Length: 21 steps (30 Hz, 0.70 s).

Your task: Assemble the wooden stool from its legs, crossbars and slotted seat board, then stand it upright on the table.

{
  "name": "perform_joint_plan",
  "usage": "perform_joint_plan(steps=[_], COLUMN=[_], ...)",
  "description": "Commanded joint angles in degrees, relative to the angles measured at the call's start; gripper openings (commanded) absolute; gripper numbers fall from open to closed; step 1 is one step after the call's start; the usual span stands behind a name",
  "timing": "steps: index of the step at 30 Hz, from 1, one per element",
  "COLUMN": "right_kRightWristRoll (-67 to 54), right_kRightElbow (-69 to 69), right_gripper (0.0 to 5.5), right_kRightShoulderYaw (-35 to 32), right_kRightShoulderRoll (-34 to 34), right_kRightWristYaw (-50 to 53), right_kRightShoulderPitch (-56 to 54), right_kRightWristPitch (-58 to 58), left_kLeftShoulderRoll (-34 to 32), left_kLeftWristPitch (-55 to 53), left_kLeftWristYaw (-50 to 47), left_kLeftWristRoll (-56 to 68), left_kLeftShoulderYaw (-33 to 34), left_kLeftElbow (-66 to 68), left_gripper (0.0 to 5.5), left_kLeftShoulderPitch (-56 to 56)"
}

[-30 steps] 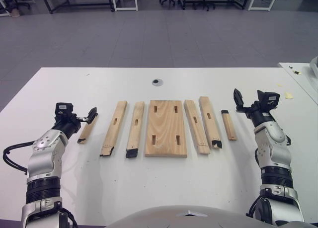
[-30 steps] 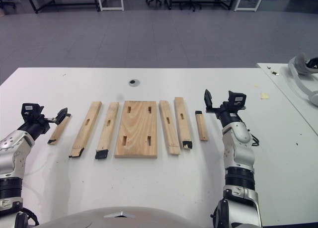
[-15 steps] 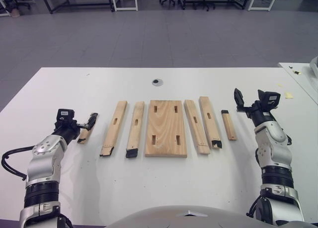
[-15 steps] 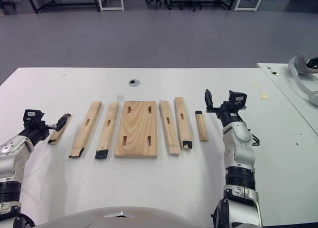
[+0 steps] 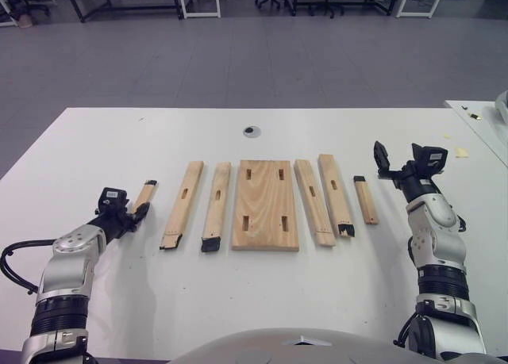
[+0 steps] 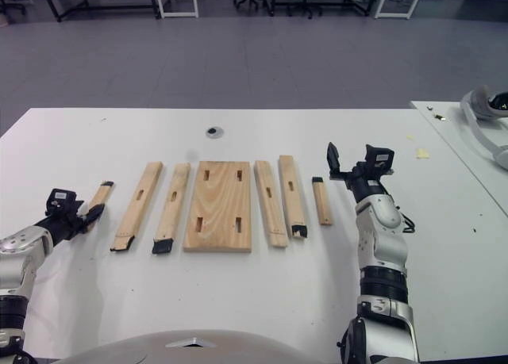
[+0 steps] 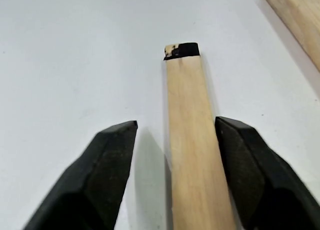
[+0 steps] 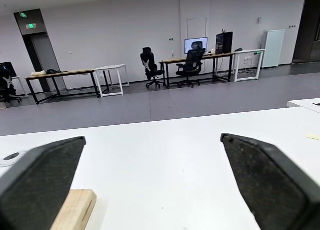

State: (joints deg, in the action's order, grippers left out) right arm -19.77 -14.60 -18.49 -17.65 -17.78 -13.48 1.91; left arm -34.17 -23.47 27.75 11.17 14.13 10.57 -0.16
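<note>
Left gripper (image 7: pixel 175 122) now sits low on the table (image 5: pixel 262 300) at the near end of the left crossbar (image 5: pixel 146 194). A second ago it was higher up, and it has come down toward the table. The bar has not shifted. The right gripper (image 5: pixel 386 164) has not moved either, nor have the seat (image 5: pixel 265 204), the four legs (image 5: pixel 182 204) beside it or the right crossbar (image 5: pixel 365 200).

From the head, the left gripper covers the bar's near end and its opening cannot be judged. The left wrist view settles it: the fingers (image 7: pixel 107 160) are partly closed and straddle the bar. One is clearly off the wood, the other just beside it, and the black-tipped far end lies ahead of them. The right wrist view shows the right gripper wide apart, gripping nothing. A bare wooden end shows beside one finger, though I cannot tell which piece it is.

The left forearm slopes down toward the table, pointing away from the robot and slightly inward, in line with the bar. The right forearm is raised off the table, its gripper in the air beyond and outside the right crossbar.
</note>
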Motion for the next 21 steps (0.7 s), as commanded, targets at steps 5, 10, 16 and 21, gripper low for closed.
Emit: perform_joint_plan(steps=[5,10,16,21], right_kRightWristRoll=[1.0,1.4,-33.8,-51.1], right_kRightElbow=[-0.1,1.1,21.7,24.8], right_gripper=[5.04,5.04,5.04,5.04], right_kRightShoulderYaw=[-0.2,1.5,7.0,5.7], right_kRightShoulderRoll=[-1.3,-1.2,13.0,18.5], right_kRightWristYaw=[-0.1,-1.2,2.3,12.8], right_kRightShoulderPitch=[-0.4,-1.0,-16.9,-21.8], right_kRightWristPitch=[0.3,2.2,32.4,41.5], left_kLeftShoulderRoll=[-0.6,0.8,14.0,19.1], left_kLeftWristPitch=[-1.3,2.0,14.4,18.5], left_kLeftWristYaw=[1.2,-0.8,4.9,7.8], left_kLeftWristRoll=[-1.3,-0.3,5.8,5.7], left_kLeftShoulderYaw=[-2.1,0.0,-11.8,-18.1], left_kLeftElbow=[-0.5,-0.3,-15.2,-17.0], left_gripper=[1.49,1.32,1.29,1.29], left_kLeftShoulderPitch=[2.2,-1.0,-22.2,-28.8])
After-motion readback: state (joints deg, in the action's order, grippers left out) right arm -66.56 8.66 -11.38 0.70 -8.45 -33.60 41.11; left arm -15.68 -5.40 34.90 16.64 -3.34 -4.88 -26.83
